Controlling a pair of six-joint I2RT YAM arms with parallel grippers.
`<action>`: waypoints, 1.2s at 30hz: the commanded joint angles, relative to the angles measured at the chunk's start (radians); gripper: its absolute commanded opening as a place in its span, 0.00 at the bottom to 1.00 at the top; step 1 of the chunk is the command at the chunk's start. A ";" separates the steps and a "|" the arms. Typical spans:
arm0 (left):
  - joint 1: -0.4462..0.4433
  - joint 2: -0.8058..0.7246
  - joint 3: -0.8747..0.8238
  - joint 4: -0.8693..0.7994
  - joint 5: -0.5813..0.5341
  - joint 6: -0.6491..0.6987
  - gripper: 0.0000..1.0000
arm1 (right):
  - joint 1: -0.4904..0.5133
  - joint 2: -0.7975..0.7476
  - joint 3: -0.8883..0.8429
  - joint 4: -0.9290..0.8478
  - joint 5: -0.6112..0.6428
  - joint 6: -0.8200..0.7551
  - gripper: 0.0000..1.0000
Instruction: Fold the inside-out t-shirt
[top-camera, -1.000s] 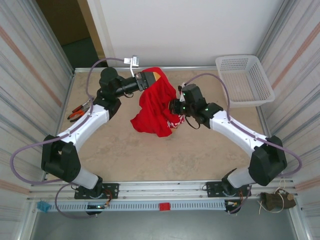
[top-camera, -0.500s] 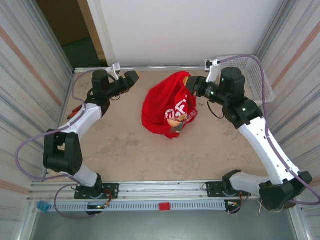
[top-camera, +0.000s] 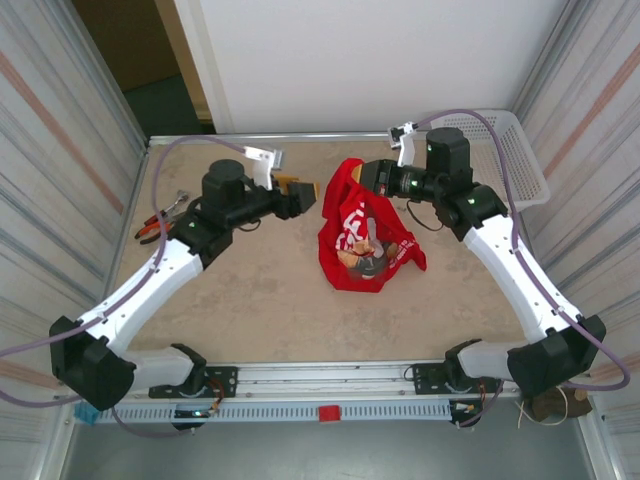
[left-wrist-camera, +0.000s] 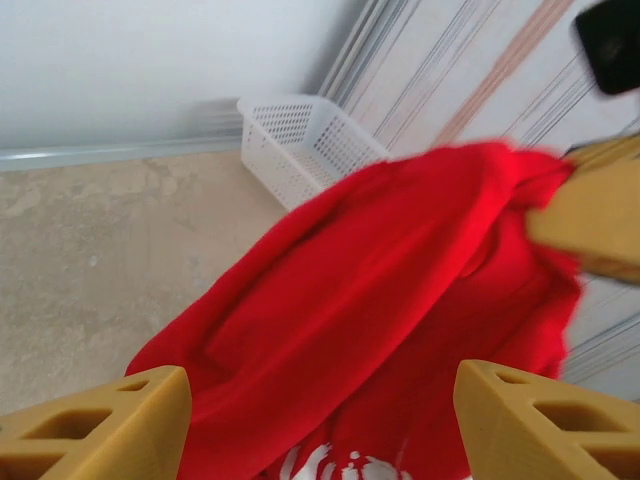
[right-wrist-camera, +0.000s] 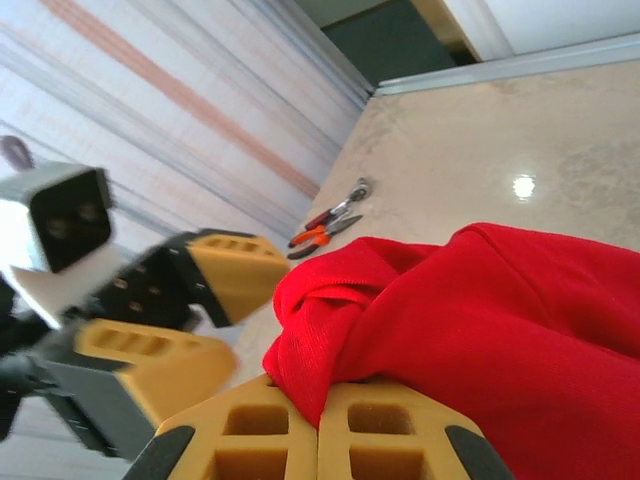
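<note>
My right jaws are pressed tight together on a bunched fold of the red t-shirt. The cloth hangs from them in a crumpled heap over the far middle of the desk. From my right wrist I see both fingers side by side with no gap, and the red fold rises straight out from between them. From above, the garment trails down and towards my bases. Its lower folds seem to reach the desk surface, though I cannot be sure how much of it rests there. A whitish print shows on the face turned upward.

My left jaws stand wide and hold nothing. They hover just to the left of the hanging cloth, apart from it and pointing at it. From my left wrist the two fingers sit far apart at the lower corners, with the red cloth spread beyond the gap between them.

A white basket sits in the far right corner of the desk. A pair of orange-handled pliers lies near the left edge, well apart from the shirt.
</note>
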 joint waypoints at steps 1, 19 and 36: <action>-0.031 0.027 -0.035 -0.004 -0.132 0.071 0.71 | -0.003 -0.014 0.046 0.066 -0.096 0.030 0.00; 0.011 0.154 0.047 0.080 0.004 0.070 0.02 | -0.110 -0.063 -0.037 0.096 -0.151 0.086 0.00; 0.193 0.108 -0.006 0.442 0.664 -0.244 0.00 | -0.129 0.008 -0.184 0.038 0.083 0.021 0.52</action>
